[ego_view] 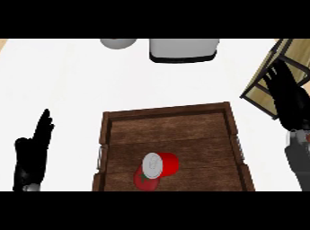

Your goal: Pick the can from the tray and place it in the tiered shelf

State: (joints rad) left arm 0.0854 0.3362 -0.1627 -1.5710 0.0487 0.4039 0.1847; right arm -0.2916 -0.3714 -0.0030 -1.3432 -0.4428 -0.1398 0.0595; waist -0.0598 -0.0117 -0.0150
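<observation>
A red can with a silver lid sits tipped inside the dark wooden tray, near the tray's front. The tiered shelf, with tan boards in a dark frame, stands at the right edge of the counter. My right hand is raised in front of the shelf with straight fingers, holding nothing, well to the right of the tray. At the lower left my left hand rests open, fingers up, left of the tray.
A white box-shaped appliance with a dark base stands at the back centre. A grey rounded object sits to its left at the far edge. White countertop spreads between the tray and the back.
</observation>
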